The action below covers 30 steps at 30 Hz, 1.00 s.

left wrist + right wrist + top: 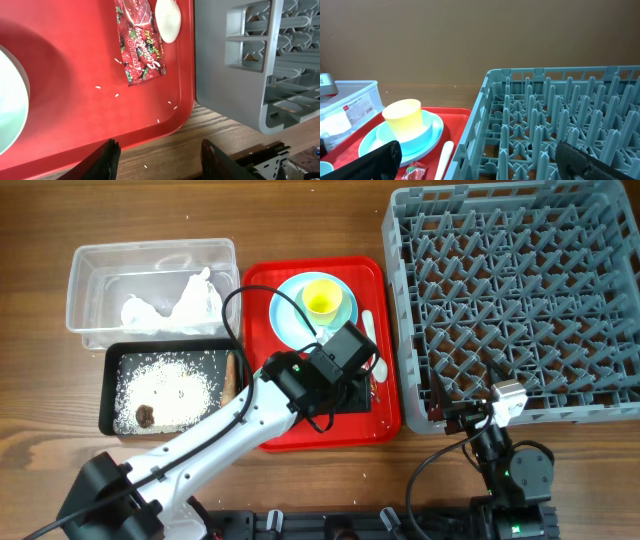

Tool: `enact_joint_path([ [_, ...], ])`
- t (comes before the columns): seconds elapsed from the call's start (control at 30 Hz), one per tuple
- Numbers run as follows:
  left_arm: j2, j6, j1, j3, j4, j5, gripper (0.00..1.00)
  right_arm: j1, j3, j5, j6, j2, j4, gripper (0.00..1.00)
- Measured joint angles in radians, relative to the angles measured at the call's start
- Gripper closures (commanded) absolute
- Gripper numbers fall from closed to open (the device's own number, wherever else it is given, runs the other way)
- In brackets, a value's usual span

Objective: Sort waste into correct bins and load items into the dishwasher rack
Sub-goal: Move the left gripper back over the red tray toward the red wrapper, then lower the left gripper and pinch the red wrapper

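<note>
The small red snack wrapper (140, 42) is lying flat on the red tray (60, 75), straight ahead of our left gripper (160, 150) and clear of the fingertips. We're keeping those jaws partly apart, gripping nothing. A few rice grains (117, 95) are sitting in between. The white spoon (167, 20) is lying just beside the wrapper's far end, and the rack (225, 75) is off to the jaws' right. Our right gripper (477, 152) is gaping wide and empty, with the yellow cup (402, 119) ahead-left.

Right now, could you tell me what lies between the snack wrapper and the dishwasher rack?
In the left wrist view, a white spoon lies beside the wrapper at its far end; nearer, only red tray with a few rice grains.
</note>
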Motion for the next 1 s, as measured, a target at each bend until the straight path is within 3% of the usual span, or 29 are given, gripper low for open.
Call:
enact_joint_path([
  [0.2,0.000,-0.005,-0.032,0.000,0.000,0.041,0.68,0.000,0.000,0.000,0.000,0.000,0.000,0.00],
  [0.37,0.000,-0.017,-0.089,0.000,-0.032,0.028,0.73,0.000,0.000,0.000,0.000,0.000,0.000,0.00],
  [0.67,0.000,-0.163,-0.096,0.000,-0.096,-0.109,0.66,0.000,0.000,0.000,0.000,0.000,0.000,0.00],
  [0.77,0.000,-0.200,-0.096,0.000,-0.095,-0.134,0.51,0.000,0.000,0.000,0.000,0.000,0.000,0.00],
  [1.0,0.026,-0.237,-0.096,0.000,-0.008,-0.170,0.47,0.000,0.000,0.000,0.000,0.000,0.000,0.00],
])
